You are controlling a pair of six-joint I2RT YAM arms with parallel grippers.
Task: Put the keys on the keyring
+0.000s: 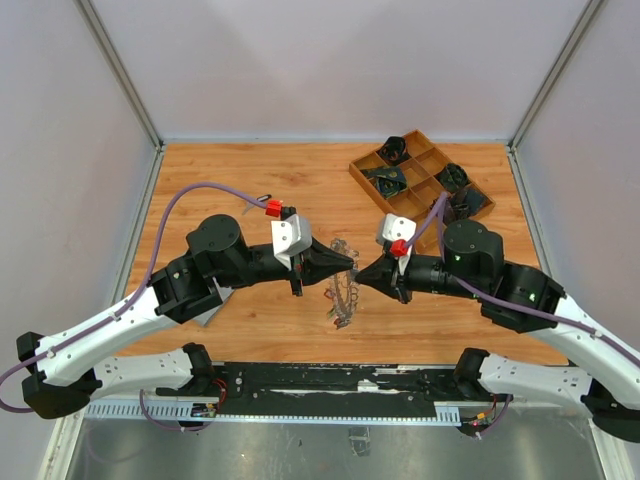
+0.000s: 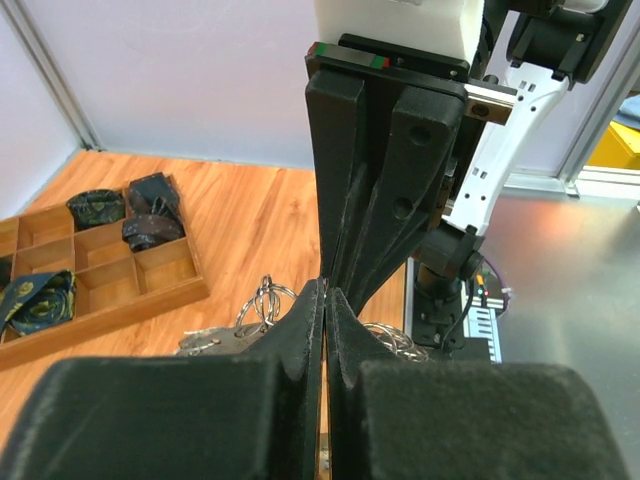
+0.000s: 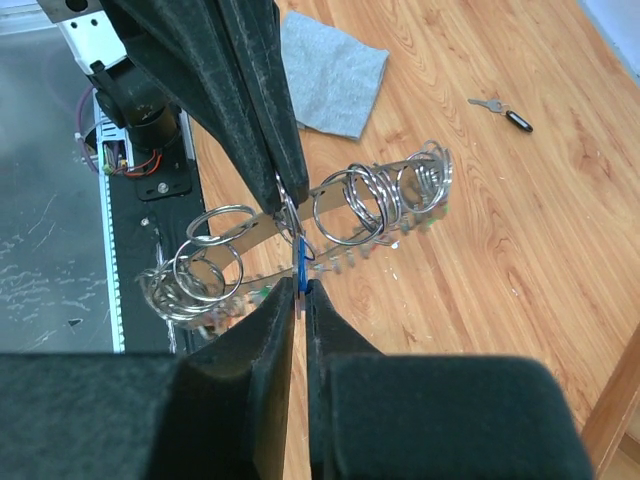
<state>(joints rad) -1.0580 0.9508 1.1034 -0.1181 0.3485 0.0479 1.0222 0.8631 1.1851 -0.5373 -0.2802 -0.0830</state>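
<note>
The left gripper [image 1: 350,262] reaches in from 9 o'clock with its jaws pressed fully together, the tips pinching the metal band of the keyring [image 1: 342,290]. The keyring is held up in the air above the middle of the table [image 1: 220,180], its band strung with many small wire loops and silvery keys. The right gripper [image 1: 363,274] comes in from 3 o'clock and meets the left one tip to tip. Its jaws are nearly closed on a blue-tagged key [image 3: 300,265], held right against the band. A wooden tray [image 1: 430,160] with dark bundles in several compartments sits at 1 o'clock. A grey cloth [image 3: 335,70] lies at 8 o'clock, partly under the left arm, and a black-tagged key [image 3: 505,115] lies alone at about 10 o'clock.
</note>
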